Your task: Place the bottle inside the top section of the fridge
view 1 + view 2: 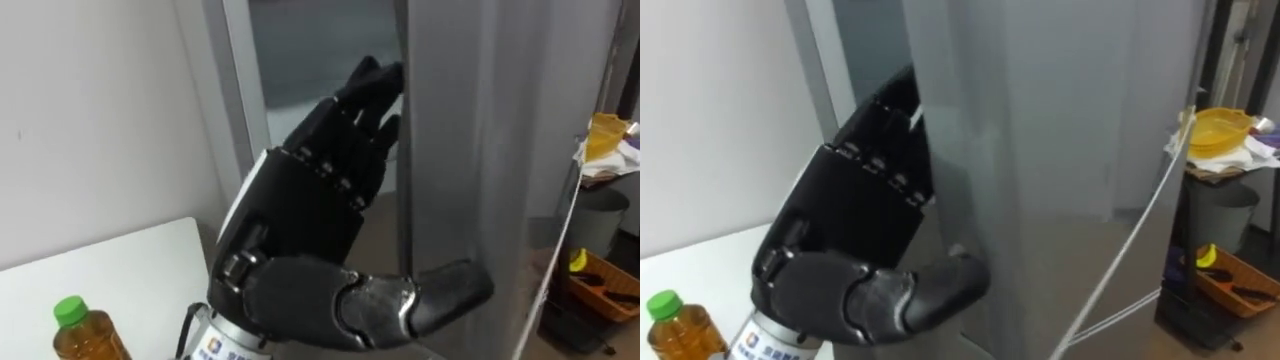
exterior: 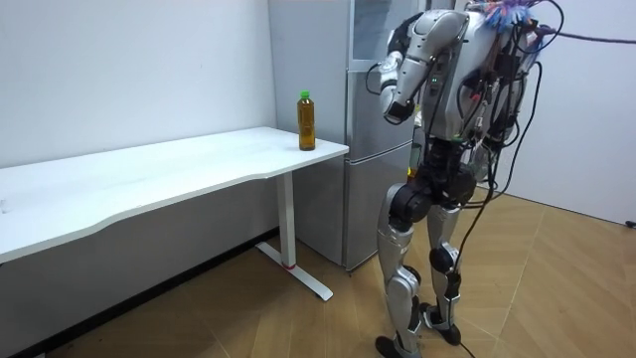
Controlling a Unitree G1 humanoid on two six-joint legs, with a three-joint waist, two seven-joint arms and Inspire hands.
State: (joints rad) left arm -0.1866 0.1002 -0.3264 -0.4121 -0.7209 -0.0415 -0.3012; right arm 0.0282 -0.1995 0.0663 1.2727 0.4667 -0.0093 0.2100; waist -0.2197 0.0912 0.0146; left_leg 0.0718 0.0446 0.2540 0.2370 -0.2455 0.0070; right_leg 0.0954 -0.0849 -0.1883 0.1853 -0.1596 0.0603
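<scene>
The bottle (image 1: 85, 335) stands upright on the table (image 1: 130, 265), green cap on and amber liquid inside, and neither hand touches it. In the room view it sits at the table's far corner, the end nearest the fridge (image 2: 373, 149), with the fridge's grey side behind it.

Just to its right in the eye views the left hand (image 1: 300, 220) is raised in front of the fridge door (image 1: 470, 150). Its fingers (image 1: 365, 90) are stretched out nearly straight and held together, their tips at the door's left edge (in the right eye view that edge hides them). The thumb (image 1: 450, 290) is spread wide from them and lies across the door's front. The hand holds nothing.

The robot stands upright on the wooden floor (image 2: 556, 288), close before the fridge, with the table on its left.
</scene>
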